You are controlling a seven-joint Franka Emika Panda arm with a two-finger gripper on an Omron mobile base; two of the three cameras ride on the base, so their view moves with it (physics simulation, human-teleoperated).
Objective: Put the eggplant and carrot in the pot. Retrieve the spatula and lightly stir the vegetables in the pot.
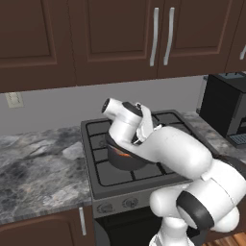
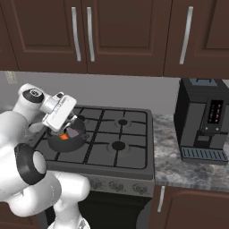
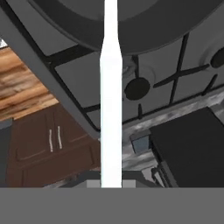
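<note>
A: Stirring step, by the look of it. Pot (image 2: 67, 136) sitting on the front burner of the stove (image 2: 129, 152), at about nine o'clock from the stove's middle in the right base view. Orange of the carrot (image 2: 65, 137) showing inside, near the pot's centre. Eggplant showing purple, just right of the carrot.

B: Agreed. Gripper (image 2: 71, 121) hanging over the pot's rim at roughly one o'clock, hand tilted. Fingers pinched narrow on the white spatula (image 3: 110, 109), running straight up the hand view from six o'clock to twelve, its far end passing over the pot's dark edge.

A: Advice for the stir: small, slow circles, tip kept low and inside the wall. Light pressure only, so as not to shove the pot off its grate.

B: Also worth keeping the grip steady; a thin handle like that likely to twist between the pads. Better to sweep from the wrist than swing the whole arm.

A: And clear of the coffee machine (image 2: 203, 120) at three o'clock, well apart anyway.
</note>
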